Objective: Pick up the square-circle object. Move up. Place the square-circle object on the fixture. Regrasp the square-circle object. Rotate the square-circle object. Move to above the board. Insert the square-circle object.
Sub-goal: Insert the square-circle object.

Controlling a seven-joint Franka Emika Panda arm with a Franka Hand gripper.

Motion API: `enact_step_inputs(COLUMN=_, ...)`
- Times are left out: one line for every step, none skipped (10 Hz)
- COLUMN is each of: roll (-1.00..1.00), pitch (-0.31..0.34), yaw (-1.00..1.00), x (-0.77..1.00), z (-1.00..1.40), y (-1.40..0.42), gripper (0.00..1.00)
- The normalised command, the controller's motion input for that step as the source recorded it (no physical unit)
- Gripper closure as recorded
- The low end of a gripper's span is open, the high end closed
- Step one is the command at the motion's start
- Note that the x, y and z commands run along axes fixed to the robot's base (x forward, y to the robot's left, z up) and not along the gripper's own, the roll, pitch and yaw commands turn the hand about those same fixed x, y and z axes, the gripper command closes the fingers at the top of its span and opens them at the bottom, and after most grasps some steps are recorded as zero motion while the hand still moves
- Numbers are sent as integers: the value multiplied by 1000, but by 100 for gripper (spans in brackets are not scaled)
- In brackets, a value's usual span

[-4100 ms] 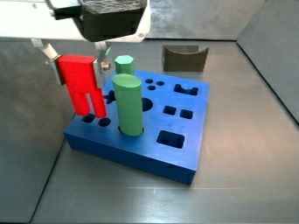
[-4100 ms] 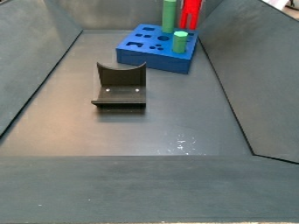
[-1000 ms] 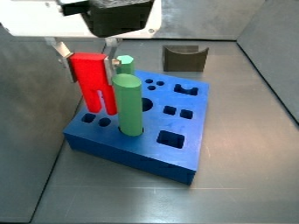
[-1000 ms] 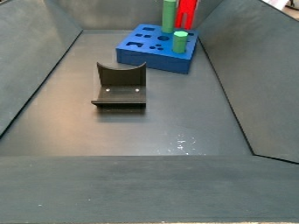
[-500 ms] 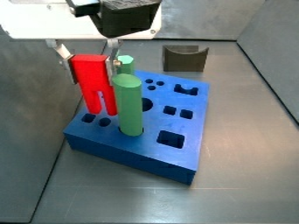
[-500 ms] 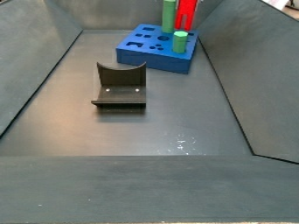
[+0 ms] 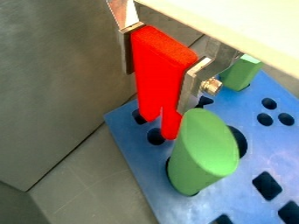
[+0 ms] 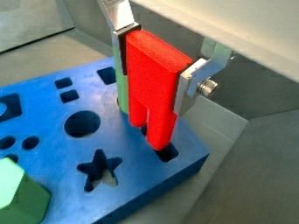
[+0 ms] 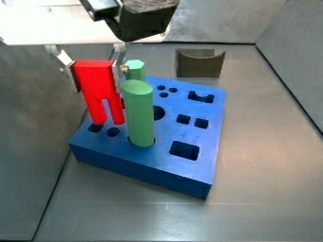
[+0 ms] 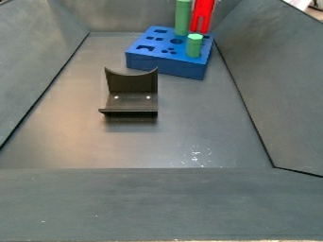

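The gripper (image 9: 91,62) is shut on the square-circle object (image 9: 97,90), a bright red peg held upright with its two prongs down. In both wrist views the silver fingers (image 7: 126,48) (image 8: 193,79) clamp the peg (image 7: 158,74) (image 8: 152,83) near its top. Its prong tips hover just above holes at the edge of the blue board (image 9: 164,156) (image 8: 59,101), right beside the tall green cylinder (image 9: 138,113) (image 7: 201,153). The fixture (image 9: 198,62) (image 10: 128,92) stands apart on the floor, with nothing on it. In a side view the peg (image 10: 206,11) rises behind the board (image 10: 164,57).
A shorter green cylinder (image 9: 134,68) (image 10: 195,44) stands in the board just behind the peg. Several cut-out holes (image 9: 186,121) lie open across the board. Grey sloping walls (image 10: 51,85) enclose the floor.
The gripper with the red peg has shifted a little toward the tall green cylinder and straightened up. The fixture, board and cylinders have not moved.
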Motion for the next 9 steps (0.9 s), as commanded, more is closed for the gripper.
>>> enact_step_inputs(roll=239, pitch=-97, yaw=-274, x=0, z=-914, y=-691, gripper=100)
enact_step_inputs(roll=261, pitch=-160, yaw=0, x=0, z=-729, y=-374, gripper=100)
enact_step_inputs(roll=-1, pitch=0, yaw=0, x=63, z=-77, y=0, gripper=100)
enact_step_inputs(roll=0, pitch=-9, yaw=-506, x=380, z=-194, y=54, gripper=100)
enact_step_inputs(roll=39, pitch=-43, yaw=-940, x=149, z=-374, y=63, gripper=100)
enact_step_inputs(roll=20, pitch=-7, yaw=-611, x=3, z=-117, y=200, gripper=100)
enact_step_inputs(roll=0, pitch=0, yaw=-31, x=-83, z=0, y=6, gripper=100)
enact_step_inputs(roll=114, pitch=0, yaw=0, x=-11, z=-283, y=54, gripper=100)
enact_step_inputs(roll=237, pitch=-30, yaw=271, x=0, z=-837, y=0, gripper=100)
